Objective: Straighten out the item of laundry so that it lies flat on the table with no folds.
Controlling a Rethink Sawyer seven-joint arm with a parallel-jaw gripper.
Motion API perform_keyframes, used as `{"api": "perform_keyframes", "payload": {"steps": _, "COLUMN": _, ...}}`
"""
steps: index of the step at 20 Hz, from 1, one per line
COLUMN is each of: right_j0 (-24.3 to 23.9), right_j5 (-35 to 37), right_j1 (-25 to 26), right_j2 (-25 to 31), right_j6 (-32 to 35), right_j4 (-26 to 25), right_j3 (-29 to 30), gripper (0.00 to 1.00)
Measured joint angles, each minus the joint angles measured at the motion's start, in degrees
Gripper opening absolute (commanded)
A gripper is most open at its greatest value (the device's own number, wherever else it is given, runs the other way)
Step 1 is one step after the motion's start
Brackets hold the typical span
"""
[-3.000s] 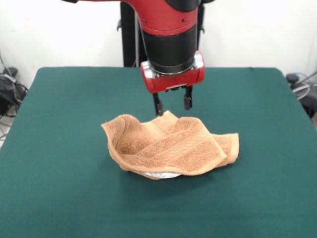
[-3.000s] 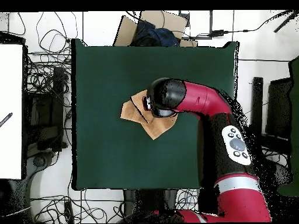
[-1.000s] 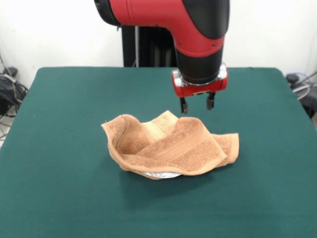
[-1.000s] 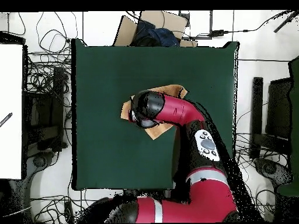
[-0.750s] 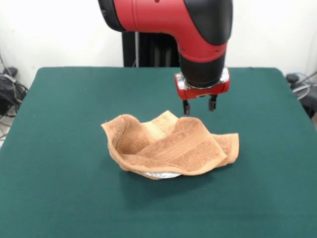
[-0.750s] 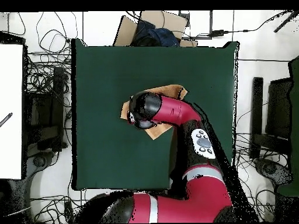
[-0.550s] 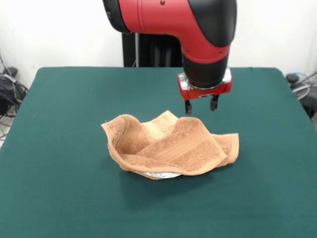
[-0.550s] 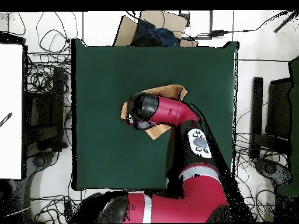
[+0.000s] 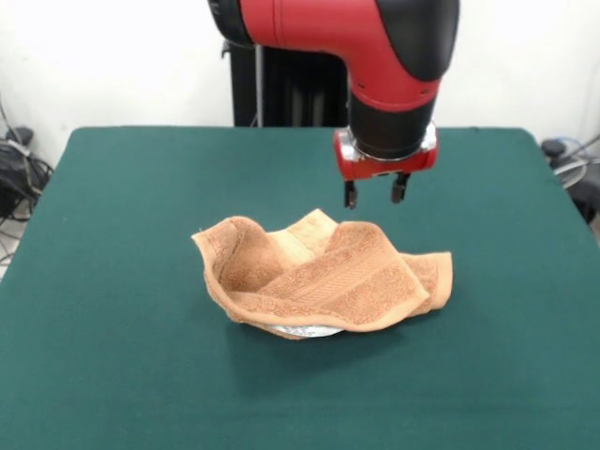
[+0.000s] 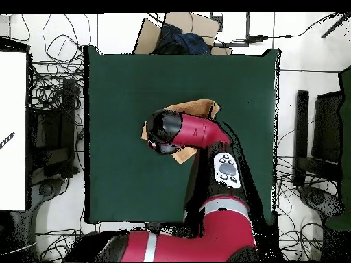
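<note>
Front view shows the towel (image 9: 323, 277) sitting crumpled near the middle of the green tabletop (image 9: 112, 309), rumpled into a loose bowl shape with raised edges on the left and a thick flap folded over toward the camera. Something pale and shiny peeks out beneath its near edge (what it is cannot be told). None of it lies flat yet, so the task is judged to be at an early stage.

The end effector (image 9: 373, 193) hangs in the air above and behind the towel's right part, its two short fingers spread apart with nothing between them, clear of the cloth. In the overhead view the arm (image 10: 199, 133) covers most of the towel (image 10: 199, 106), leaving only an edge showing on either side of it.

The step in hand looks like lining up for a pinch on the cloth. To do it well, the end effector should come down on a single outer corner or edge, such as the right-hand tip of the towel, not the thick doubled flap, where two layers would be taken together. A shallow grasp of one layer, then a low drag outward away from the heap, would likely open the fold without dragging the whole bundle along the felt.
</note>
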Motion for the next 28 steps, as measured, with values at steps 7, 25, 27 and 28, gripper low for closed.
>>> {"api": "perform_keyframes", "payload": {"steps": 7, "right_j0": 1.0, "right_j5": 4.3, "right_j1": 0.2, "right_j2": -0.6, "right_j6": 0.0, "right_j4": -0.1, "right_j3": -3.8, "gripper": 1.00}}
{"api": "perform_keyframes", "payload": {"steps": 25, "right_j0": 1.3, "right_j5": 5.6, "right_j1": 3.1, "right_j2": -0.5, "right_j6": 0.0, "right_j4": -0.1, "right_j3": -11.8, "gripper": 1.00}}
{"api": "perform_keyframes", "payload": {"steps": 27, "right_j0": 1.4, "right_j5": 5.6, "right_j1": 3.6, "right_j2": -0.5, "right_j6": 0.0, "right_j4": -0.1, "right_j3": -12.1, "gripper": 1.00}}
{"api": "perform_keyframes", "payload": {"steps": 28, "right_j0": 1.4, "right_j5": 5.6, "right_j1": 4.0, "right_j2": -0.5, "right_j6": 0.0, "right_j4": -0.1, "right_j3": -12.2, "gripper": 1.00}}
